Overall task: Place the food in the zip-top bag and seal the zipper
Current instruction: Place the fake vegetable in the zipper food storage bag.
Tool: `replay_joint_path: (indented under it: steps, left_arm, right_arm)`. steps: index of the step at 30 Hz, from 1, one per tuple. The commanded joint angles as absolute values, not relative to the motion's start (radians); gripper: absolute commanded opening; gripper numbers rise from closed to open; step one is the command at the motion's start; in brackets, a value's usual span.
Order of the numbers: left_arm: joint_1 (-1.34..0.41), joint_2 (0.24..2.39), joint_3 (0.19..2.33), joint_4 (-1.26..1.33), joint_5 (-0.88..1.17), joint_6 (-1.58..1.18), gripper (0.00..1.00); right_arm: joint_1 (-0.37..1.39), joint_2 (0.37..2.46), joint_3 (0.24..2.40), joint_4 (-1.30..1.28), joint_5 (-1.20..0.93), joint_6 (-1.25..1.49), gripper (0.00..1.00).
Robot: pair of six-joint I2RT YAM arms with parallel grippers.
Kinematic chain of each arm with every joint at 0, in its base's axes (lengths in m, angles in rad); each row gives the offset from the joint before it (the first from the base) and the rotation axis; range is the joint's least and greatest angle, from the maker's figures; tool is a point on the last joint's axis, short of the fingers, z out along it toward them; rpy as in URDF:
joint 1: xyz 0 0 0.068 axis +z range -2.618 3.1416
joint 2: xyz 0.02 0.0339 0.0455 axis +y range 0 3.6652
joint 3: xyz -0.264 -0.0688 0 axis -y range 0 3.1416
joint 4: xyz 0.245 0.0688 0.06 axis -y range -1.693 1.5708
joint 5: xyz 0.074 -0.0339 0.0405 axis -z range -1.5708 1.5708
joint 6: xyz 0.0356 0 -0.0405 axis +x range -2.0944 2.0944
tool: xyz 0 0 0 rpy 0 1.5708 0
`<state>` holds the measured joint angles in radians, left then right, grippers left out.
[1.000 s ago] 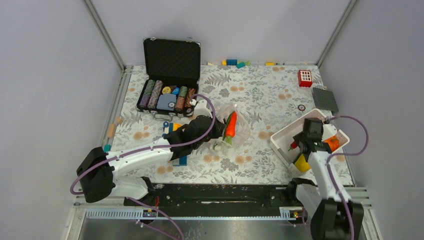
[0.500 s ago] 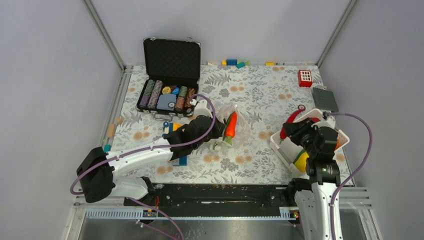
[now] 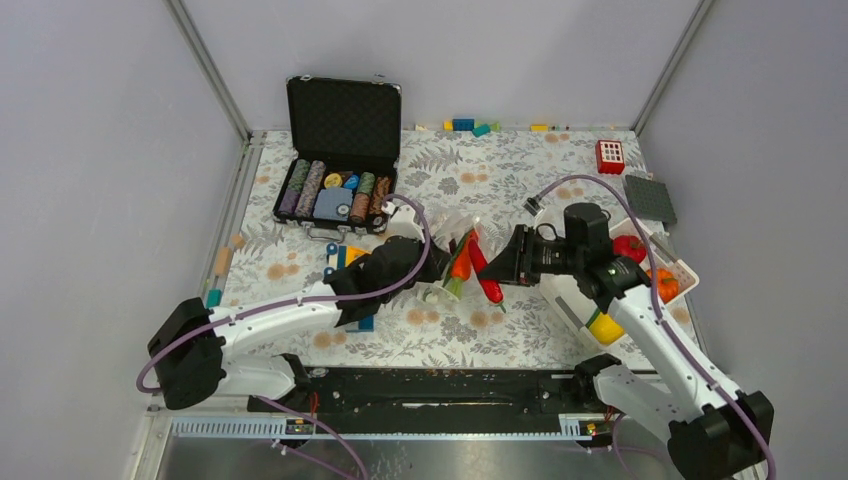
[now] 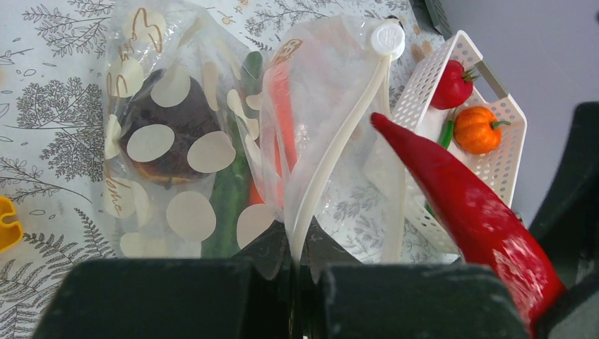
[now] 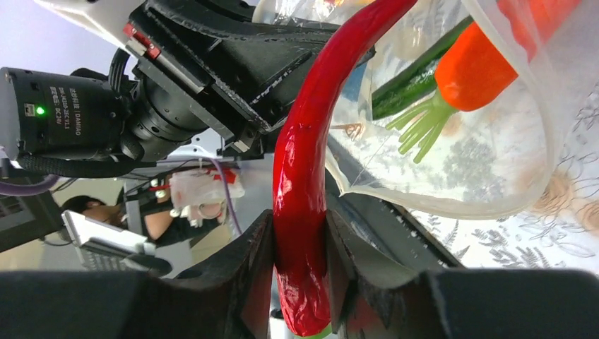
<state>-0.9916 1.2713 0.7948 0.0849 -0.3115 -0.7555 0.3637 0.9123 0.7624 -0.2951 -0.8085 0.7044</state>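
Right claw — clamped on the red chili — has swung from the basket to the mouth of the zip-top bag; left claw stays clenched on its rim, so insertion looks next.

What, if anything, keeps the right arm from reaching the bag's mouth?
Likely yes, it can reach: the left claw holds the bag open toward it, and the chili in the right claw points at the opening, nothing between.

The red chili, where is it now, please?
In the top view, the red chili sits mid-table in the right gripper, its tip at the open zip-top bag.
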Motion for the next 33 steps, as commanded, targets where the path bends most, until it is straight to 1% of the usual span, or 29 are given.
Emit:
replay_joint_path:
  steps: [1, 5, 11, 13, 16, 19, 23, 28, 30, 33]
  left_arm:
    - [-0.994, 1.205, 0.759, 0.228, -0.262, -0.702, 0.0]
    - [-1.003, 1.204, 0.761, 0.233, -0.247, -0.683, 0.0]
    - [-1.01, 1.194, 0.758, 0.239, -0.233, -0.67, 0.0]
    - [-1.015, 1.194, 0.761, 0.241, -0.227, -0.667, 0.0]
    - [-1.019, 1.206, 0.768, 0.247, -0.208, -0.684, 0.0]
    - [-1.026, 1.223, 0.779, 0.245, -0.191, -0.689, 0.0]
    - [-1.036, 1.243, 0.797, 0.252, -0.163, -0.691, 0.0]
    - [-1.045, 1.282, 0.824, 0.265, -0.125, -0.733, 0.0]
    - [-1.046, 1.288, 0.827, 0.268, -0.13, -0.742, 0.0]
    - [-1.047, 1.288, 0.829, 0.264, -0.151, -0.758, 0.0]
  right_arm:
    - [0.373, 0.987, 0.833, -0.371, -0.907, 0.739, 0.13]
    - [0.372, 1.079, 0.837, -0.316, -0.92, 0.776, 0.13]
    - [0.372, 1.195, 0.855, -0.218, -0.87, 0.855, 0.15]
    - [0.374, 1.216, 0.851, -0.194, -0.767, 0.9, 0.15]
    - [0.374, 1.22, 0.792, -0.073, -0.587, 1.03, 0.14]
    - [0.378, 1.201, 0.739, 0.017, -0.439, 1.121, 0.21]
    - [0.407, 1.178, 0.684, 0.097, -0.277, 1.183, 0.21]
    - [0.47, 1.196, 0.679, 0.088, -0.153, 1.167, 0.21]
    - [0.507, 1.203, 0.697, 0.047, -0.113, 1.14, 0.25]
    - [0.575, 1.19, 0.716, -0.033, 0.004, 1.101, 0.3]
